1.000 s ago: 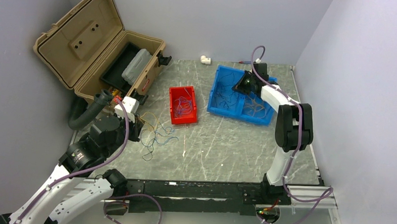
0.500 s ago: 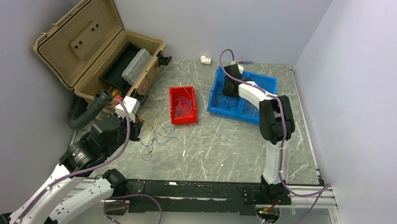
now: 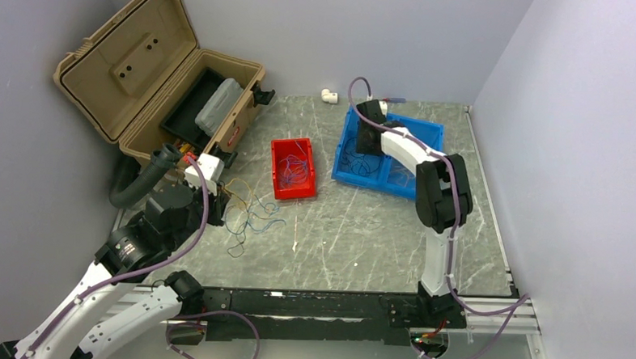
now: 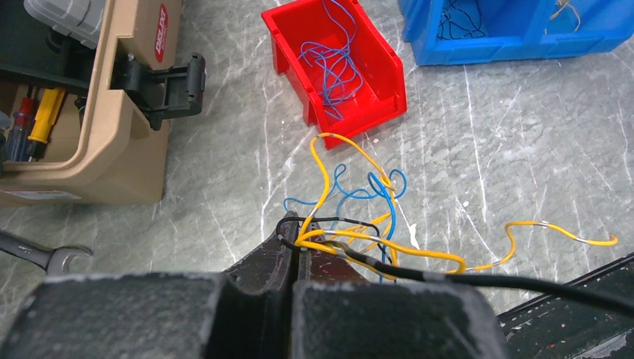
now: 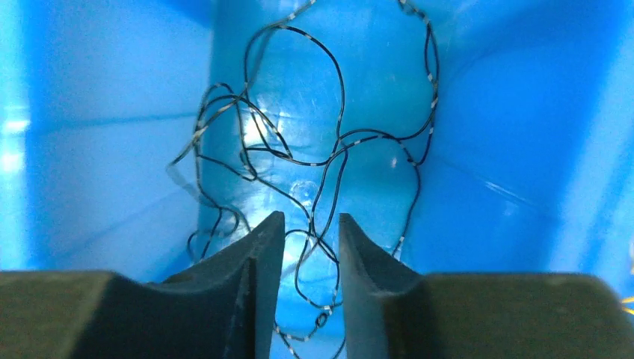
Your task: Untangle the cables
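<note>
The left wrist view's left edge cuts the wrench (image 4: 37,256); its top edge cuts the blue bin (image 4: 516,30). Black cables (image 5: 338,142) run off the right wrist view's bottom.

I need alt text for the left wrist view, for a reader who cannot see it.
The left gripper, closed, pinches a tangle of yellow, blue and black cables above the grey table. Behind stand a red bin holding blue wires, a blue bin at top right, and a tan toolbox at left with a wrench beside it.
</note>
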Available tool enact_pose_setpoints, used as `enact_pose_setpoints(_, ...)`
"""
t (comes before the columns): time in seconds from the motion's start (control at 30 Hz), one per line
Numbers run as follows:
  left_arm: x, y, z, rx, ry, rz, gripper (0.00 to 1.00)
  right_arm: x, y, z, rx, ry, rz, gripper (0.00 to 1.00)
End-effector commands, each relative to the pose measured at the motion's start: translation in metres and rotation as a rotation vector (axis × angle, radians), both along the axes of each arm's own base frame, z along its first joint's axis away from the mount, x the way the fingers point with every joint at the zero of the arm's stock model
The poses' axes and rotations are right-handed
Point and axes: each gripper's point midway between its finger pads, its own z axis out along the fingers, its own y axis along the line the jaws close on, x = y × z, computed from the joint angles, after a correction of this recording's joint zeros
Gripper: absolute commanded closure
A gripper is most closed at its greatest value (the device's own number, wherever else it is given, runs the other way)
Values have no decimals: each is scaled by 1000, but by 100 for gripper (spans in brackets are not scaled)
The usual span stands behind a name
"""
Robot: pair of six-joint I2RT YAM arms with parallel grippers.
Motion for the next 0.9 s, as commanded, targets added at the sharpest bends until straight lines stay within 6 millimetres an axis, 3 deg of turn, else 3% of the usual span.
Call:
enact_pose_setpoints(0.0,1,-4,14,-37,-26,-11,100,14,5,94,39,-164,32,63)
enact_pose_setpoints(0.3,-2,-5,18,-48,-19,-20,100,-9,0,150,76,-241,46,47)
enact_pose_setpoints(0.53,-7,-11,20,-68,6,-56,100,-41,-3,172,123,-268,89,34)
enact_pose_setpoints(0.7,-18,-36,32,-118,17,-195,100,-96,23,188,297,-340,302,27)
enact_pose_setpoints(0.87,-31,-75,46,-207,46,-393,100,-166,40,170,414,-350,528,22)
